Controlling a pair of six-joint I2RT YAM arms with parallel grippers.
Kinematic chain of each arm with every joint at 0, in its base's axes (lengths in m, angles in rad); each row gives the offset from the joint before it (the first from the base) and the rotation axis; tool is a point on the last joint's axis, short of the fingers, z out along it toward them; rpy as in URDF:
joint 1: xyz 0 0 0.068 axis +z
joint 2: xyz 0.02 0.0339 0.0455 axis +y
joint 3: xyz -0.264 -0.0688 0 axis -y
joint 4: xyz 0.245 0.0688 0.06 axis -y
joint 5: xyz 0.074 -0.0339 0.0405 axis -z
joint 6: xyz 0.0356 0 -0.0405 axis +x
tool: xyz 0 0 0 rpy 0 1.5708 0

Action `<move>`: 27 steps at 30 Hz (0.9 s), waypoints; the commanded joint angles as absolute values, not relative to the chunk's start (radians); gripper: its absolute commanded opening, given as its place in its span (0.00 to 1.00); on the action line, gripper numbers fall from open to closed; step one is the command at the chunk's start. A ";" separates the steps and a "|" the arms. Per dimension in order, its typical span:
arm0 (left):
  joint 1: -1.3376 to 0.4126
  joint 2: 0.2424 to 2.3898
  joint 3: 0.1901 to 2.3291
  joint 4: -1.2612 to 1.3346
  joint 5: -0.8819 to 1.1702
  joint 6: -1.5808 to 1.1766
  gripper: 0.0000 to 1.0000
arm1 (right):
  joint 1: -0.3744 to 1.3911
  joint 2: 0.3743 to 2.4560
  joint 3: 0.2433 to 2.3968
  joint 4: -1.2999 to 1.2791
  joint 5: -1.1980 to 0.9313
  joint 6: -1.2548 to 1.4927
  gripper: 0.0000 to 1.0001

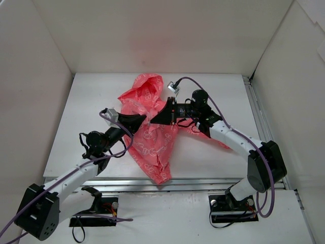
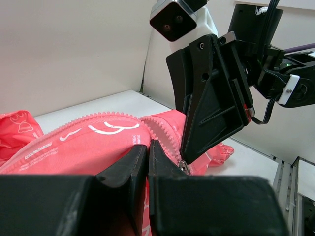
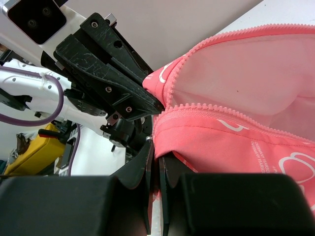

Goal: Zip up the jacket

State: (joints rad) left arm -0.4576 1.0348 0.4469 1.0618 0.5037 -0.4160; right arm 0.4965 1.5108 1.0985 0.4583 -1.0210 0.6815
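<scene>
The coral-pink jacket [image 1: 152,145] lies crumpled mid-table, its front open, with the pale pink lining showing in the right wrist view [image 3: 236,73]. My left gripper [image 1: 145,121] and right gripper [image 1: 154,120] meet tip to tip over its zipper. In the left wrist view the left gripper [image 2: 148,146] is shut on a fold of jacket fabric [image 2: 88,142]. The right gripper [image 2: 185,160] is closed right at the small metal zipper slider [image 2: 183,167]. In the right wrist view the right gripper [image 3: 156,147] is shut on the jacket's zipper edge [image 3: 170,114], with the left gripper [image 3: 158,105] just beyond.
White walls enclose the table [image 1: 91,101] on three sides. A metal rail [image 1: 259,114] runs along the right side. The table's front edge [image 1: 193,184] lies just ahead of the arm bases. Purple cables loop over both arms.
</scene>
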 commanded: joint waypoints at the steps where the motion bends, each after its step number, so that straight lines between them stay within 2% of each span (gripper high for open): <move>1: -0.472 0.997 0.482 1.109 0.535 -0.382 0.00 | 0.492 1.482 1.161 0.558 -0.999 0.710 0.00; 27: -0.491 0.950 0.502 0.994 0.627 -0.356 0.00 | 0.502 1.491 1.152 0.557 -0.983 0.707 0.00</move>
State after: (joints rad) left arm -0.4732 0.9627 0.4480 0.9524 0.5316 -0.3668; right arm 0.4976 1.5124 1.0985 0.4580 -1.0077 0.7151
